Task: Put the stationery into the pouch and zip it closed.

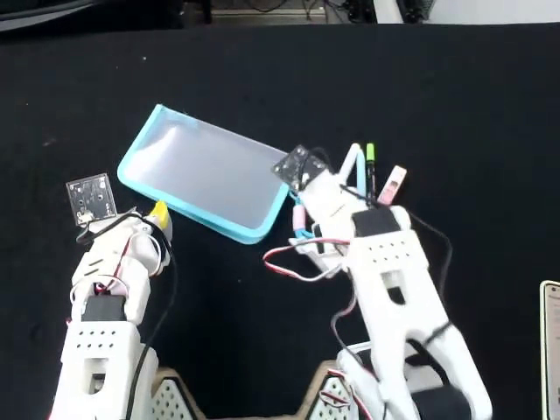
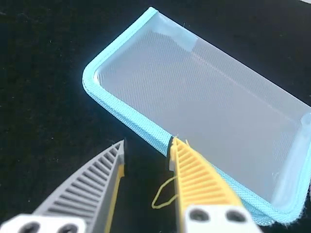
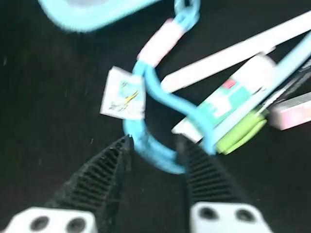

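The pouch [image 1: 206, 179] is translucent with light blue trim and lies flat and tilted on the black table. My left gripper [image 2: 146, 143] is open at the pouch's [image 2: 209, 97] near long edge, its yellow fingertip [image 2: 177, 145] above the trim. My right gripper [image 3: 153, 143] is open, with the pouch's blue pull loop [image 3: 153, 150] lying between its black fingers; a pink tab [image 3: 160, 41] and a white label [image 3: 123, 93] hang on the loop. Beside it lies the stationery: a white pen [image 3: 233, 51], a glue stick [image 3: 233, 94], a green marker [image 3: 240, 133] and a pink eraser [image 3: 291, 111].
In the high view the pens [image 1: 360, 162] and eraser [image 1: 392, 185] lie just beyond the right arm [image 1: 385, 262], beside the pouch's right end. A white object [image 1: 551, 350] sits at the table's right edge. Bare black cloth stretches behind the pouch.
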